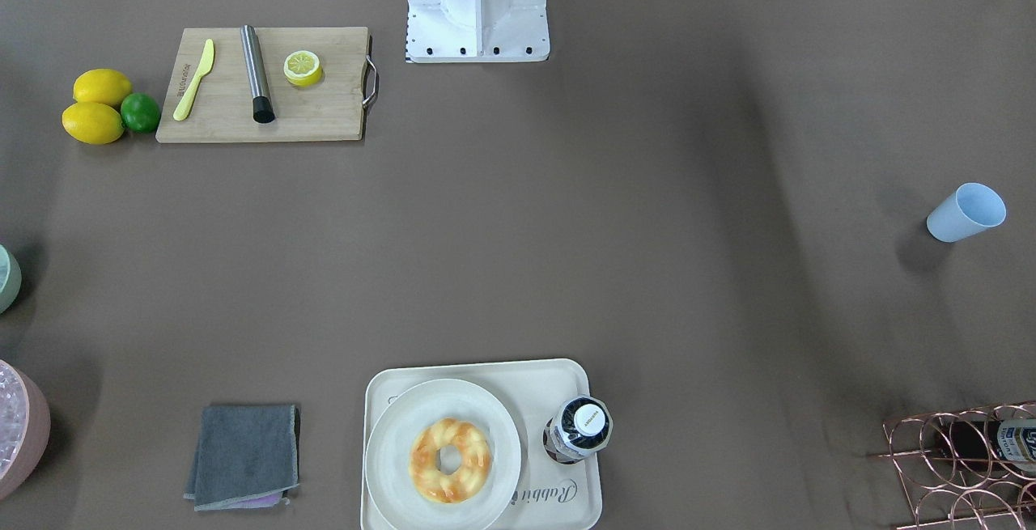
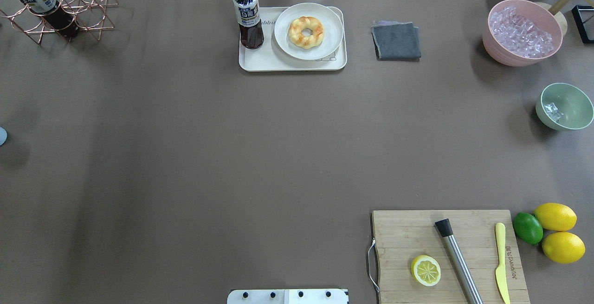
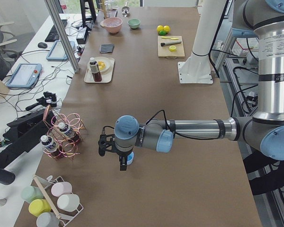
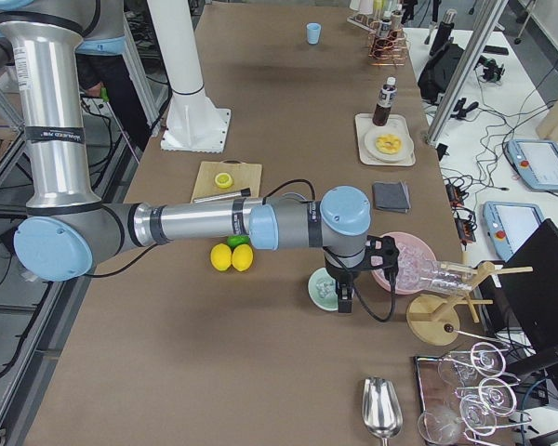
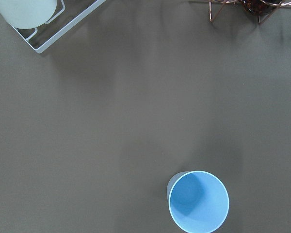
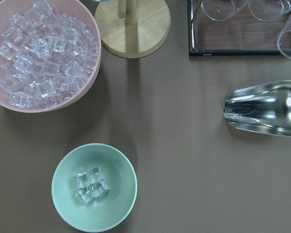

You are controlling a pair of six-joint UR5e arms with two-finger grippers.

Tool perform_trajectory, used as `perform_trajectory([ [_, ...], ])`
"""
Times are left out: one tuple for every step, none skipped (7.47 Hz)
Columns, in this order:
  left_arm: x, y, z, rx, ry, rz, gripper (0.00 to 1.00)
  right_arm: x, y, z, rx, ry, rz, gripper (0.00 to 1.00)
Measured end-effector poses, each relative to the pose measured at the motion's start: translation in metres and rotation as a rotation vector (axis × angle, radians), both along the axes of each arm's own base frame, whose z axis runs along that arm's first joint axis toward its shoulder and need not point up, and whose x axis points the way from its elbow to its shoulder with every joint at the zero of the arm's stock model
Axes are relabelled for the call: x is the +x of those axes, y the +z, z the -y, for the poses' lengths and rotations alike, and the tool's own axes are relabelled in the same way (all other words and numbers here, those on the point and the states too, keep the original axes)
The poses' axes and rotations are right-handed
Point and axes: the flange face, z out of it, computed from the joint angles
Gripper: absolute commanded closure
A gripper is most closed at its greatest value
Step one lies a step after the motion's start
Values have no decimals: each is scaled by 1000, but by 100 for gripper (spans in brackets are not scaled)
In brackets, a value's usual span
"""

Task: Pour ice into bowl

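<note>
Ice (image 6: 91, 188) sits in the bowl (image 6: 120, 206); both arms' jaws are open; risk: the right arm (image 4: 344, 216), hovering close, dips, clips the rim, spills cubes.

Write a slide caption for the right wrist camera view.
A few ice cubes sit in the mint-green bowl, near the pink tub heaped with ice; a metal scoop lies apart.

Robotics lab, test bench setup.
Industrial robot arm (image 3: 199, 128) and white pedestal (image 3: 196, 56) at a long brown-covered table (image 3: 180, 179); side desks hold a control tablet (image 3: 22, 74), keyboard (image 3: 53, 30), loose cables (image 3: 26, 97) and a metal frame post (image 3: 61, 38).
</note>
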Motion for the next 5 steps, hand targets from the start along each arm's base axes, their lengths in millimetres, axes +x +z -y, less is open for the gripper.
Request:
perform_trajectory([
  [0,0,0,0,0,0,3,-3,5,2,-4,-6,0,5],
  [0,0,0,0,0,1,3,-5,14,4,-1,-8,-1,5],
  [0,0,1,-1,0,1,3,-6,21,5,5,-8,-1,5],
  [0,0,1,0,-1,1,3,-7,27,4,5,-9,0,5],
  [0,0,1,0,-1,1,3,-8,29,5,5,-11,0,5],
])
